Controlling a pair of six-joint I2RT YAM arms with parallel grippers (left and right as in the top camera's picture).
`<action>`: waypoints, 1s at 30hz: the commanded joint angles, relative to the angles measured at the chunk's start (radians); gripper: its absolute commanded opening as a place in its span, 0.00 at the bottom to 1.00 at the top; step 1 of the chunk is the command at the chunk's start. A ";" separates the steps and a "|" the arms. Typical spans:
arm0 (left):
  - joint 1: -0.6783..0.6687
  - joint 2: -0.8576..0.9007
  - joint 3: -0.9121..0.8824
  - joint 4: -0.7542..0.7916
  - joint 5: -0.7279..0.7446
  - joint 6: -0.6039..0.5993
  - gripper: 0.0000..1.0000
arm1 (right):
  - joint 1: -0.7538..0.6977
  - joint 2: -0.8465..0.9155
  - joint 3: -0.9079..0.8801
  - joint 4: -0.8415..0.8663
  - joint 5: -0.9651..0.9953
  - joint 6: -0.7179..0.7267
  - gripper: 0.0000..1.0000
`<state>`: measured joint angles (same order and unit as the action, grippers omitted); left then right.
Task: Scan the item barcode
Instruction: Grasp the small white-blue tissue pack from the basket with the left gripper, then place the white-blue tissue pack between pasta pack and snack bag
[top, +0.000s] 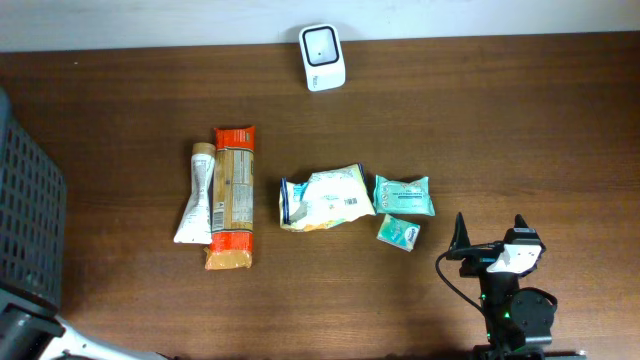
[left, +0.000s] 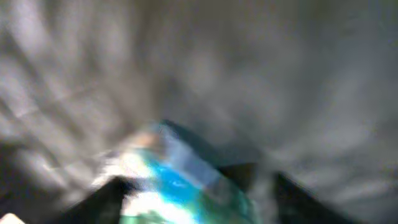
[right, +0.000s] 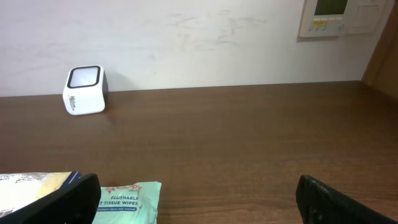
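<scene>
The right gripper (top: 490, 242) is shown with jaws wide, empty; the left gripper (left: 199, 202) is mostly open, though whether it is closing cannot be judged. The blurred teal pack (left: 168, 168), probably soft, is best pinched edgewise.

Open table (top: 500, 120) from my right gripper (top: 490, 232) to scanner (top: 322, 57) at far edge; packets (top: 325, 197) crowd mid-table, basket (top: 25, 210) blocks left edge.

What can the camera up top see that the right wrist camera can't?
Only the overhead: the white squeeze tube, the long orange packet, the small teal packet and the dark plastic basket. Only the right wrist: the beige wall panel on the white wall. Both: the white cube scanner, the teal wipes pack, the crinkly white bag and the brown wooden table.
</scene>
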<state>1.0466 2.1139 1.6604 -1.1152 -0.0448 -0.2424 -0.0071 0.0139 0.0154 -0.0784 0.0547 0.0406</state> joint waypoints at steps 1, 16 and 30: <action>0.006 0.027 -0.009 0.004 -0.023 0.012 0.40 | -0.006 -0.007 -0.004 -0.009 0.009 -0.007 0.99; -0.023 0.023 0.977 -0.410 0.254 0.062 0.00 | -0.006 -0.007 -0.004 -0.009 0.009 -0.007 0.99; -0.909 0.064 1.232 -0.573 0.311 0.458 0.00 | -0.006 -0.007 -0.004 -0.009 0.009 -0.007 0.99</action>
<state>0.2882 2.1418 2.8853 -1.6730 0.2733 0.0845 -0.0071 0.0139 0.0154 -0.0784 0.0547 0.0406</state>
